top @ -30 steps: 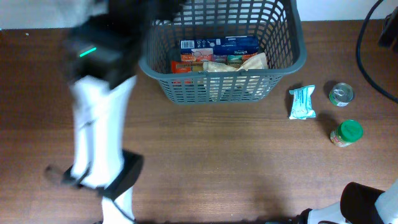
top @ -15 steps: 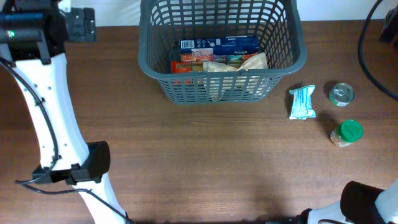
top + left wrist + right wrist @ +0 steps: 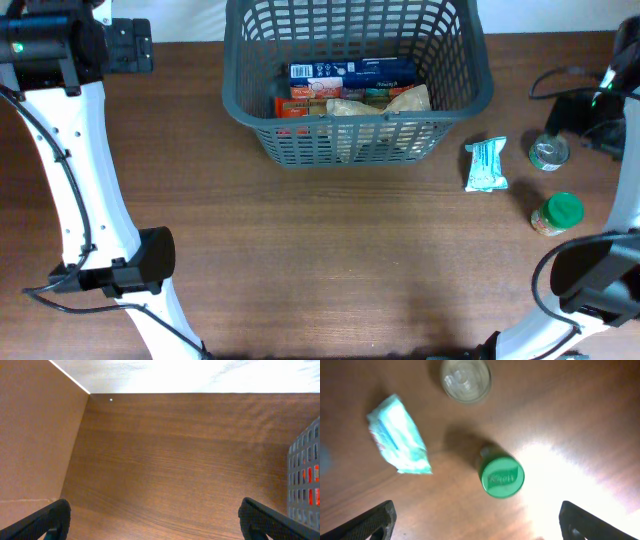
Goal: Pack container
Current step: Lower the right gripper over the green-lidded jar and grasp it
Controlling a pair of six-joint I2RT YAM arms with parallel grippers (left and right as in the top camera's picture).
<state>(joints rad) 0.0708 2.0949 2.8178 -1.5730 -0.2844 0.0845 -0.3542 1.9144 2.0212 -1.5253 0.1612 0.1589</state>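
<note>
You have 1 container (image 3: pixel 300 145) at 12 o'clock on the table (image 3: pixel 330 260), with at least 3 packs inside: 1 blue box (image 3: pixel 350 72), 1 orange box (image 3: pixel 300 100) and 1 tan bag (image 3: pixel 385 103). At its 4 o'clock sit 3 loose items, apart from one another: 1 pale blue packet (image 3: pixel 486 165), 1 tin can (image 3: pixel 548 152) and 1 green-lidded jar (image 3: pixel 557 214). Your left gripper (image 3: pixel 155 520) and right gripper (image 3: pixel 477 517) are both spread wide and empty.

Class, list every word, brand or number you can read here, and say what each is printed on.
"Knorr": on the green jar lid.
Boxes in the basket: print too small to read.
Pale blue packet: print too blurred to read.
Can top: no text seen.
</note>
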